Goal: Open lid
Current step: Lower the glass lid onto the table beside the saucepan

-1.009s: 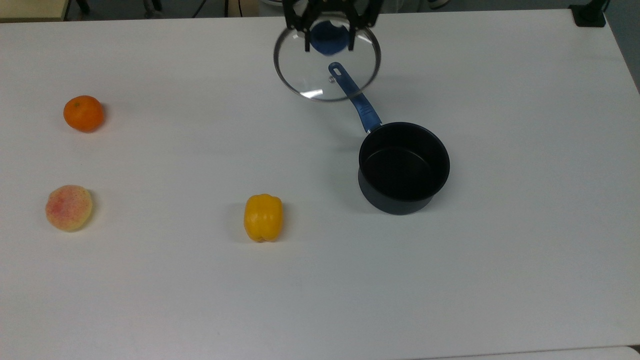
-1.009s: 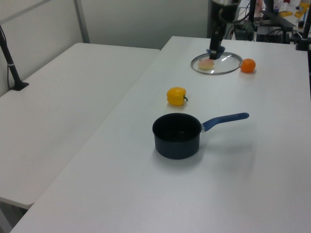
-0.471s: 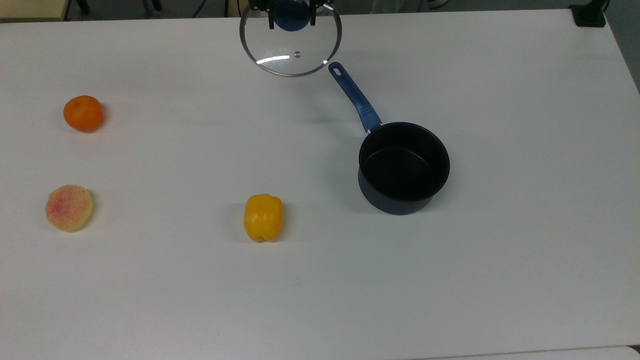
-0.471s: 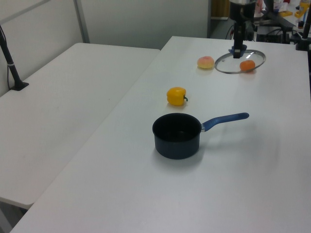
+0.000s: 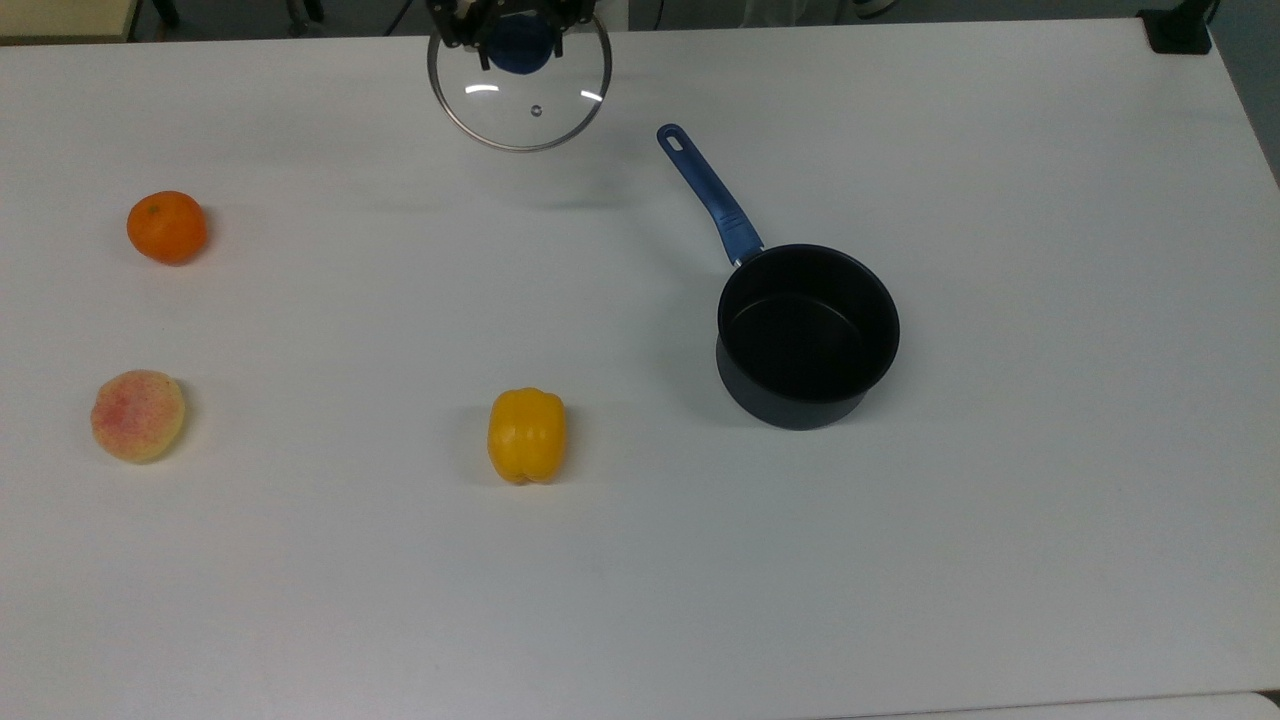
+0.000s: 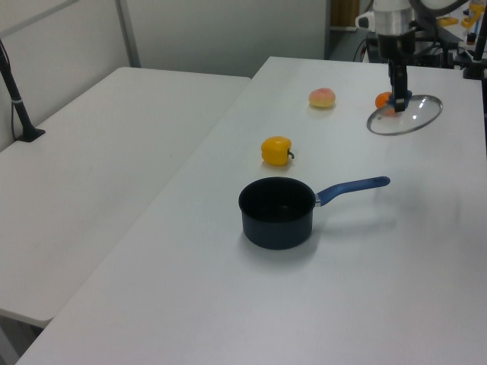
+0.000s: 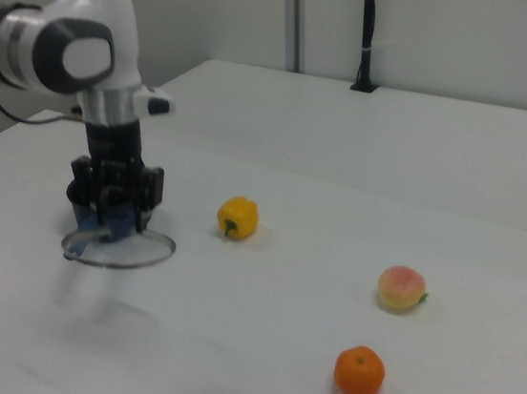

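Observation:
The lid (image 5: 520,100) (image 6: 407,118) (image 7: 122,249) is a clear glass disc with a metal rim and a blue knob, held in the air above the table. My gripper (image 5: 517,40) (image 6: 398,97) (image 7: 114,219) is shut on the knob from above, near the far edge in the top view. The dark saucepan (image 5: 808,335) (image 6: 278,211) stands uncovered with its blue handle (image 5: 708,193) pointing toward the lid's side. The lid hangs well left of the handle in the top view.
A yellow pepper (image 5: 527,434) lies left of the saucepan in the top view. An orange (image 5: 166,227) and a peach (image 5: 137,415) sit at the top view's far left. The white table's far edge (image 5: 800,25) runs just behind the gripper.
The gripper has carried the lid leftward in the top view, from above the handle's end to well clear of it. The saucepan and the fruit have not moved.

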